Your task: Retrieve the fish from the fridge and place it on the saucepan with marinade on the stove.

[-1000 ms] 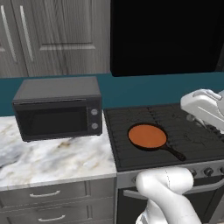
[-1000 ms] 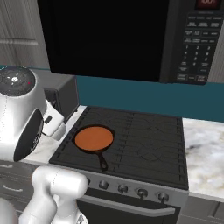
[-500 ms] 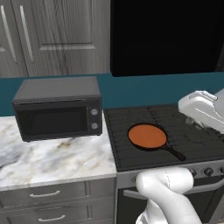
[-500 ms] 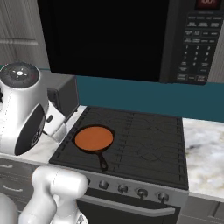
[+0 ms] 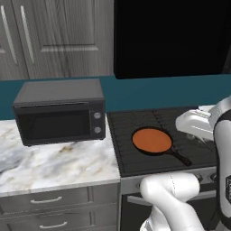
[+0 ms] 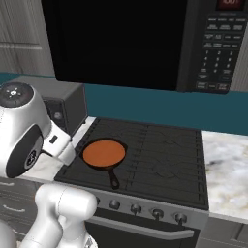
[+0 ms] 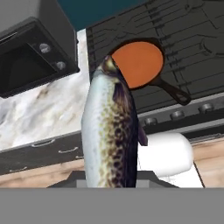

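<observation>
The fish fills the middle of the hand view, a slender body with a pale silvery flank and a brown speckled back, smooth and glossy. Its long axis runs straight away from the camera along the gripper, its far end pointing toward the saucepan with marinade below. Its near end disappears at the bottom edge, where the gripper would be, so it appears pinched there, though the finger tips themselves cannot be made out.

The saucepan is shallow, round and black, with a flat orange-brown inside and a long black handle angled toward the stove's front edge. It sits on the front left part of the stove, a black cooktop with ridged grates above a grey front with round knobs.

Left of the stove lies a marbled white-grey counter carrying a boxy dark grey microwave. Behind runs a teal backsplash, with grey panelled cabinets above and drawers below.
</observation>
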